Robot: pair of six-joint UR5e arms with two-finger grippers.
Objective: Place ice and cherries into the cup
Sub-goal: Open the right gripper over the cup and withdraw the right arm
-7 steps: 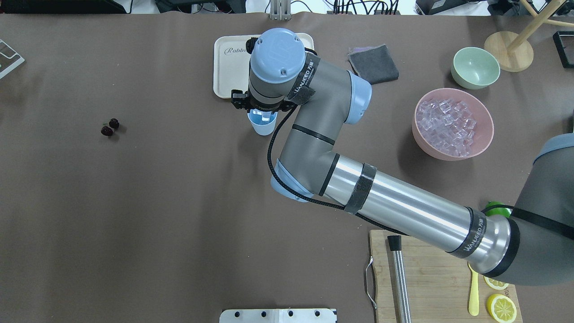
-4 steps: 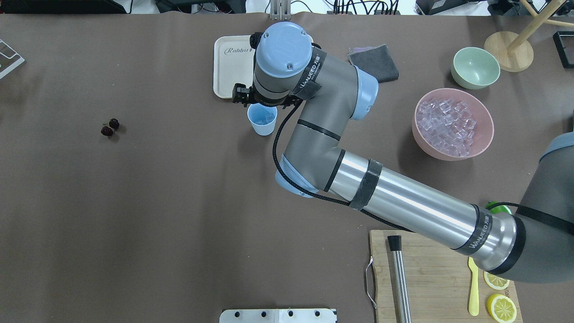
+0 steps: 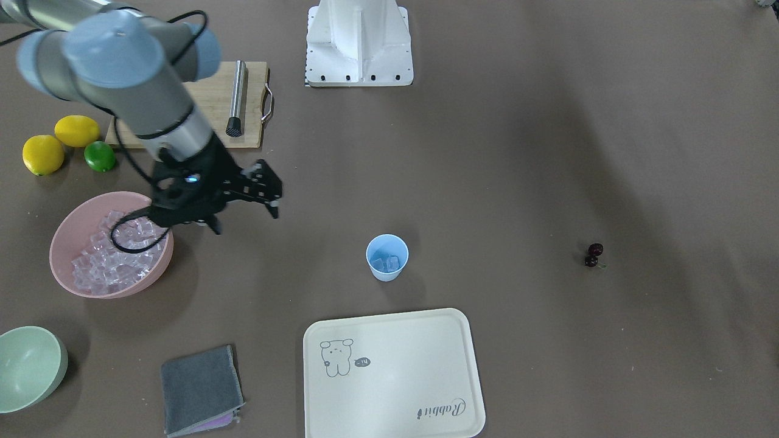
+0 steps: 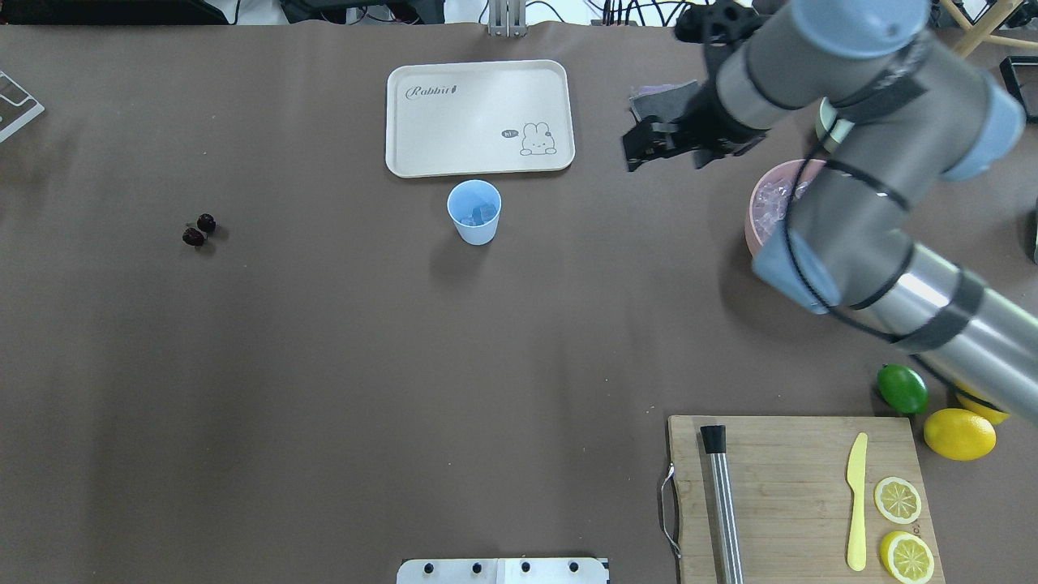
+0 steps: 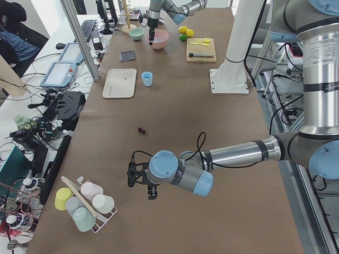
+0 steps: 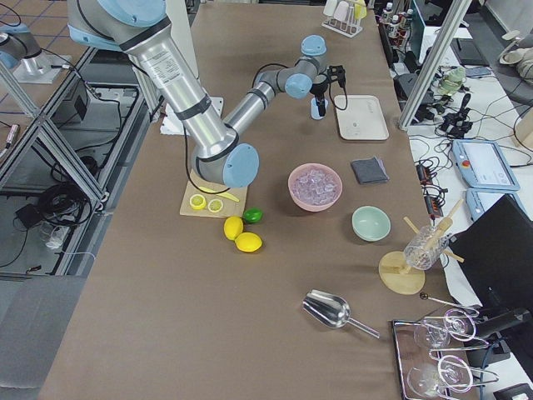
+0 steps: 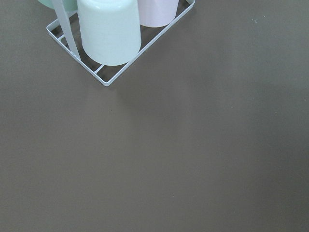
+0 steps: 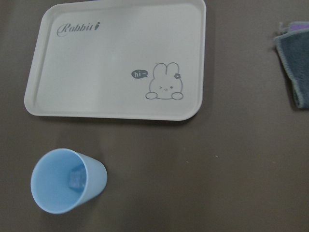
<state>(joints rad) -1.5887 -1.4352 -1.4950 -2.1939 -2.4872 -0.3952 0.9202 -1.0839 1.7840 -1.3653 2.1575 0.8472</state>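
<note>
The light-blue cup stands upright in front of the tray and holds a few ice cubes; it also shows in the right wrist view. The cherries lie on the table far to the cup's left. More ice fills the pink bowl. My right gripper is open and empty, raised just beside the pink bowl, well right of the cup. My left gripper shows only in the exterior left view, far from the cherries; it is open and empty.
A cream tray lies behind the cup, a grey cloth to its right. A pale green bowl, a lime, lemons and a cutting board with a knife and metal rod sit on the right. A cup rack is near my left wrist.
My right arm has swung from just above the cup to the right, over to the pink bowl. The cup, with ice in it, is now uncovered.
</note>
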